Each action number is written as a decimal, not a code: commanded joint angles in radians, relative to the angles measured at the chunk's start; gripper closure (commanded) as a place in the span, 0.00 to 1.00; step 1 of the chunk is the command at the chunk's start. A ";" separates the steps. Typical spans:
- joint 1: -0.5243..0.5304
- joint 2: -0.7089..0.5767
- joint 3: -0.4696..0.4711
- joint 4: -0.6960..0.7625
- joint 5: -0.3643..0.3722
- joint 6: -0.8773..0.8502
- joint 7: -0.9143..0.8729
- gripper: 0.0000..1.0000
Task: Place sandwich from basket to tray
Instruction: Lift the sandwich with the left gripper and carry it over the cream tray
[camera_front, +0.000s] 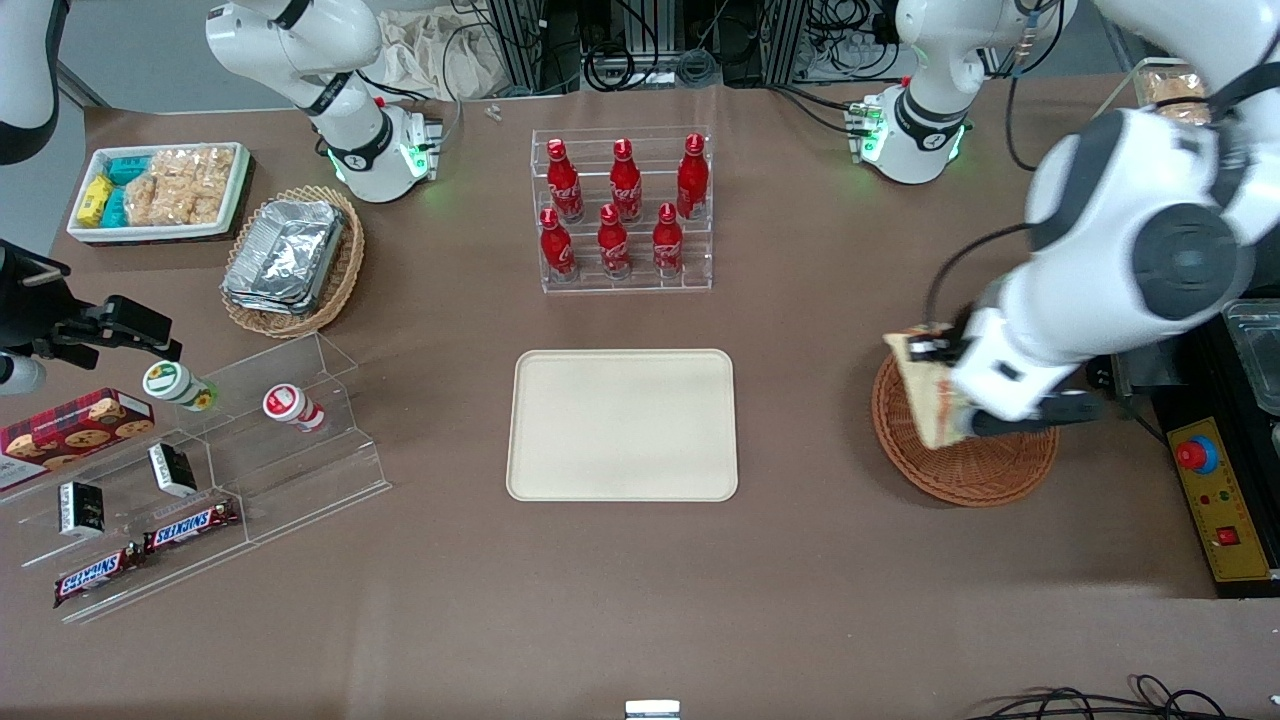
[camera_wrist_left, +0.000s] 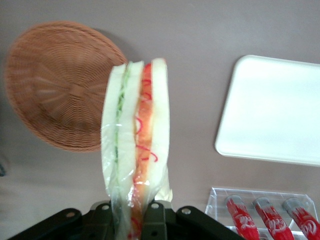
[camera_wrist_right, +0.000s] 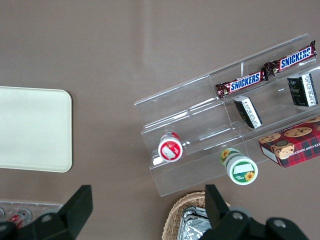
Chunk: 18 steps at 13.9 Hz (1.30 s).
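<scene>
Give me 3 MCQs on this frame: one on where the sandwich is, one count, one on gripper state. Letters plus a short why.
1. Where is the sandwich?
A. Lying flat on the tray
B. Held by the gripper above the basket
C. In the foil trays' basket

2. How many red bottles stand in the clear rack?
A. Four
B. Six
C. Nine

3. What is the state of the left arm's gripper?
A. Shut on the sandwich
B. Open above the tray
C. Open inside the basket

Answers:
1 B: the front view shows the wedge lifted over the basket, and the tray is bare.
2 B: two rows of three bottles.
3 A: the wrist view shows the fingers clamped on the wrapped sandwich's end, over the table beside the basket.
</scene>
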<state>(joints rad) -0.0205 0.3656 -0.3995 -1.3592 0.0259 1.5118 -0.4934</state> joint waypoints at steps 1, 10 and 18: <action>-0.128 0.103 0.001 0.028 0.000 0.077 -0.101 1.00; -0.286 0.407 0.001 0.020 0.054 0.455 -0.102 1.00; -0.308 0.466 0.007 -0.020 0.107 0.507 -0.119 0.80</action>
<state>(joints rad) -0.3162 0.8257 -0.4006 -1.3791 0.0992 2.0064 -0.6019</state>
